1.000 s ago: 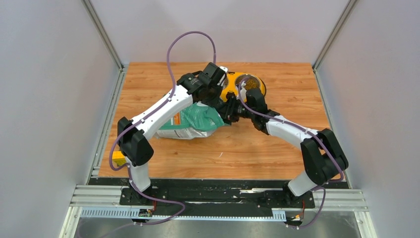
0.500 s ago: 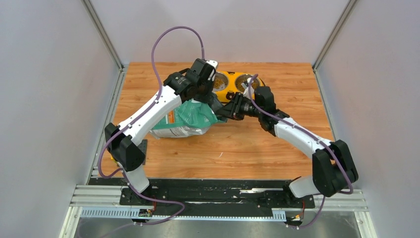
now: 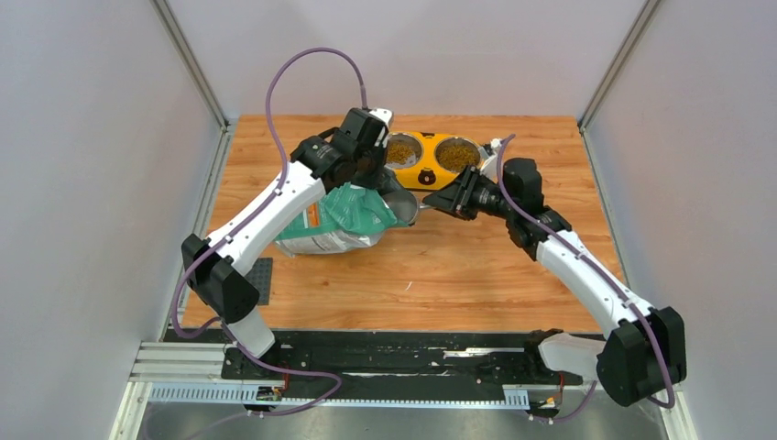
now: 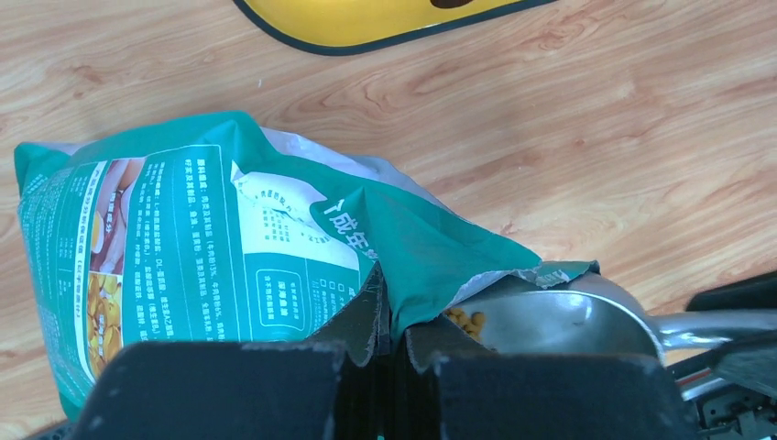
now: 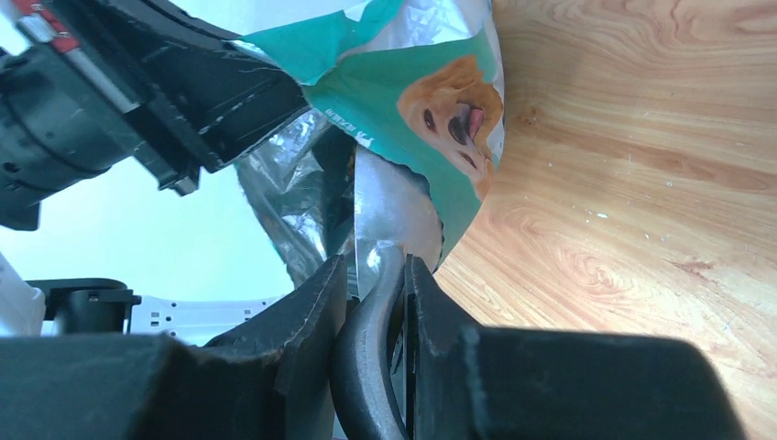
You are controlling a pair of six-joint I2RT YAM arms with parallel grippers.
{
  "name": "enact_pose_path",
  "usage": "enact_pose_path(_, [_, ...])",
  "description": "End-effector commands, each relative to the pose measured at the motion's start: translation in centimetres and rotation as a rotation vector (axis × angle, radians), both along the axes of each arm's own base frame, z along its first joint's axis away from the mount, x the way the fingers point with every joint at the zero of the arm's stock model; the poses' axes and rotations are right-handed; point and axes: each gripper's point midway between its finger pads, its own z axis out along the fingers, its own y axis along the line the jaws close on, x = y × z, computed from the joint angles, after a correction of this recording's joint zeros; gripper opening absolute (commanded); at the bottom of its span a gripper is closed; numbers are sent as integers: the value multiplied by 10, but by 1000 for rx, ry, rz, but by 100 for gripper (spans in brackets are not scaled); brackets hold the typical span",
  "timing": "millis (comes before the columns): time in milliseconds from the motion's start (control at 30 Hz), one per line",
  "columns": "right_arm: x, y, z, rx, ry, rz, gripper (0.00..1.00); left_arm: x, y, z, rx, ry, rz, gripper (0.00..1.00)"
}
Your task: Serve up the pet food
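The teal-green pouch [image 3: 334,222] lies on its side, its open mouth facing right. My left gripper [image 3: 376,181] is shut on the pouch's torn upper edge [image 4: 394,312] and holds it up. My right gripper [image 3: 455,199] is shut on the dark handle [image 5: 374,312] of the grey scoop [image 3: 405,207]. The scoop's bowl [image 4: 550,321] sits at the pouch mouth, partly under the torn edge. A few brown pellets of pet food [image 4: 467,321] lie in it. More pet food fills both steel bowls [image 3: 401,151] of the yellow feeder [image 3: 427,172].
The feeder stands just behind the pouch and scoop, and its yellow rim [image 4: 366,23] shows at the top of the left wrist view. A small dark plate [image 3: 264,275] lies near the table's left front. Grey walls enclose the wooden table [image 3: 458,266].
My right arm has pulled back to the right, drawing the scoop out to the pouch mouth. My left gripper has shifted left with the pouch edge.
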Motion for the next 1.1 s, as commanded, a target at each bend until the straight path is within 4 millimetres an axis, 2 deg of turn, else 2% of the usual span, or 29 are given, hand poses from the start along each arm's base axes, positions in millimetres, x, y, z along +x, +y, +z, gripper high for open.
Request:
enact_pose_path(0, [-10,-15,52,74,-101,-32,0,14,10,65,-121,-191,60,0])
enact_pose_path(233, [-8,-38,64,95,-130,-136,0,14,13,73,-133,-208,68,0])
enact_pose_path(467, [-14,-42,73,101,-167,-147,0,12,8,82,-188,-224,65,0])
enact_pose_path(733, [-11,-43,70,93,-168,-159,0,12,11,86,-188,-237,77,0])
enact_pose_path(1067, [-16,-40,122,163,-233,-134,0,17,37,94,-143,-288,173,0])
